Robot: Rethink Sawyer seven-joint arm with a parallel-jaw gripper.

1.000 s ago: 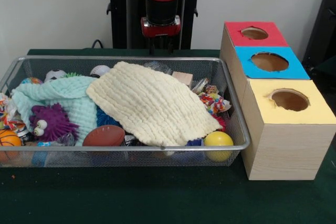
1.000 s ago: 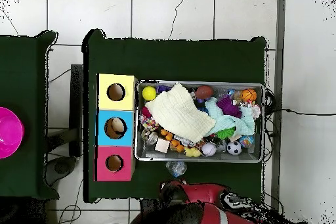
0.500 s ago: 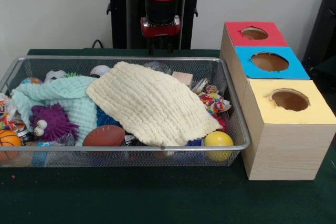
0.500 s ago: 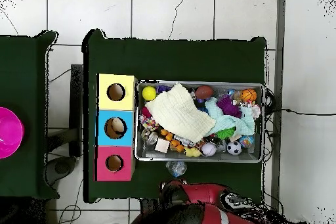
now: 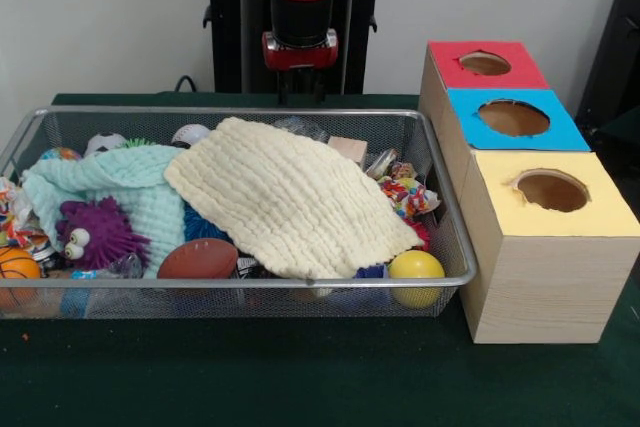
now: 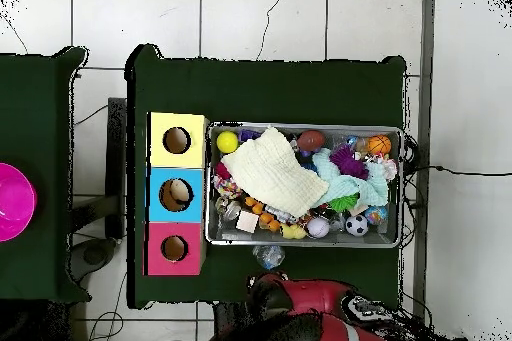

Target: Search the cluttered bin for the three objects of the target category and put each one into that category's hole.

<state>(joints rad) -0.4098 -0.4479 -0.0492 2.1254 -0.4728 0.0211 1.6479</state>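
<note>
Green table (image 5: 300, 377), toy-crammed wire bin (image 5: 240, 282) under cream cloth (image 5: 290, 197); jaws open.

Front camera sits low and close across the bin (image 5: 240, 117); overhead looks straight down from afar, sharing it.

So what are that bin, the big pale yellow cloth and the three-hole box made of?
The bin looks like silvery wire mesh; you see through its walls. The pale yellow cloth seems a soft, crinkly woven fabric. The box shows wood-grain sides, possibly printed, with matte red, blue and yellow tops.
</note>
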